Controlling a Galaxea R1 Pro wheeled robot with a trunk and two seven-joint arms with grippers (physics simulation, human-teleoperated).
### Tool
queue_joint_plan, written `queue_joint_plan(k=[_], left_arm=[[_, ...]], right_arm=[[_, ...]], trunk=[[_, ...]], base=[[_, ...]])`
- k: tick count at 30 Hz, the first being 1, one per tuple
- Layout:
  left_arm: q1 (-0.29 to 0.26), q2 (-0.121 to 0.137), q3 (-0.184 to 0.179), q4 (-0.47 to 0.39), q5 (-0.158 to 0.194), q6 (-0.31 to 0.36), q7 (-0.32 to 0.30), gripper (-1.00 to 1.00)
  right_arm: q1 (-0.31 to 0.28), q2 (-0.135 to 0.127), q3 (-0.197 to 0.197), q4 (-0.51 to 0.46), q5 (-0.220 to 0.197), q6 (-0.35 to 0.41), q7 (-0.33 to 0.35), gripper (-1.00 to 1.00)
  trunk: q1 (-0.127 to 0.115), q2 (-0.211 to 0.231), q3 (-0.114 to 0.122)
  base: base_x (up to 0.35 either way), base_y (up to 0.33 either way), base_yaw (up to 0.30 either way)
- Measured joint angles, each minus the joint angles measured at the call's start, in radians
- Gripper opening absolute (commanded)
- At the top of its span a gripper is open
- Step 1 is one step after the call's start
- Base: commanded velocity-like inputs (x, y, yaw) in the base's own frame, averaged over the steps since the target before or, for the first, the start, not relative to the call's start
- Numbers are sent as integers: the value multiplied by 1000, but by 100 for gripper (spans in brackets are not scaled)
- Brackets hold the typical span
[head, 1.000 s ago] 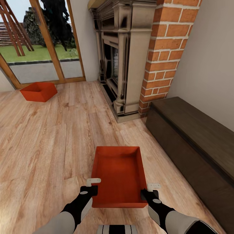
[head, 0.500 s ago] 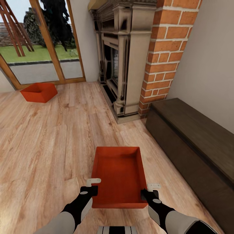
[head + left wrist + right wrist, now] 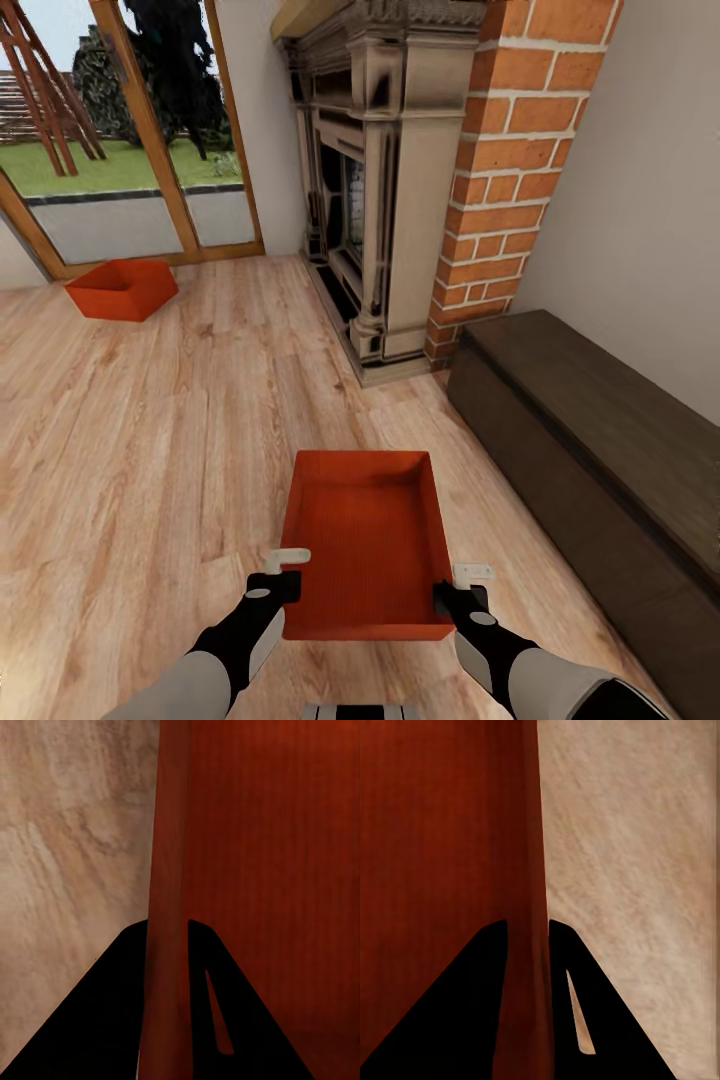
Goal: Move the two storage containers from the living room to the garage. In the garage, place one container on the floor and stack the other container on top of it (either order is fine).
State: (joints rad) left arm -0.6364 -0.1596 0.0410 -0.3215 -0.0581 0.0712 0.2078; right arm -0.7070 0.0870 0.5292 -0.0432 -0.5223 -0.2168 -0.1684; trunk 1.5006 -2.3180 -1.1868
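Observation:
An orange-red storage container (image 3: 365, 540) is held above the wood-plank floor in front of me, its ribbed bottom showing. My left gripper (image 3: 283, 578) is shut on its left wall (image 3: 169, 870), black fingers on either side of the wall. On the opposite side my right gripper (image 3: 458, 590) is shut on the right wall (image 3: 529, 870) the same way. The second storage container (image 3: 121, 289) rests on the floor at the far left, close to the glass garden doors.
A stone fireplace (image 3: 385, 180) and red brick chimney (image 3: 510, 170) stand ahead. A long dark wooden bench (image 3: 600, 450) runs along the right wall. Wood-framed glass doors (image 3: 130, 130) close the far left. Open plank floor (image 3: 150, 450) lies to the left.
The whole head view has shifted slightly: fireplace, bench and far container sit a little lower in the picture. The held container and both grippers keep their places relative to me.

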Motion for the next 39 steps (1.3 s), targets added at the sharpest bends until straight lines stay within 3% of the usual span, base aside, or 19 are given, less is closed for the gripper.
queue_joint_plan(k=[39], left_arm=[[0, 1, -2, -1, 4, 0, -1, -100]], right_arm=[[0, 0, -1, -1, 2, 0, 0, -100]], trunk=[[-150, 273, 122]], base=[[0, 0, 0]])
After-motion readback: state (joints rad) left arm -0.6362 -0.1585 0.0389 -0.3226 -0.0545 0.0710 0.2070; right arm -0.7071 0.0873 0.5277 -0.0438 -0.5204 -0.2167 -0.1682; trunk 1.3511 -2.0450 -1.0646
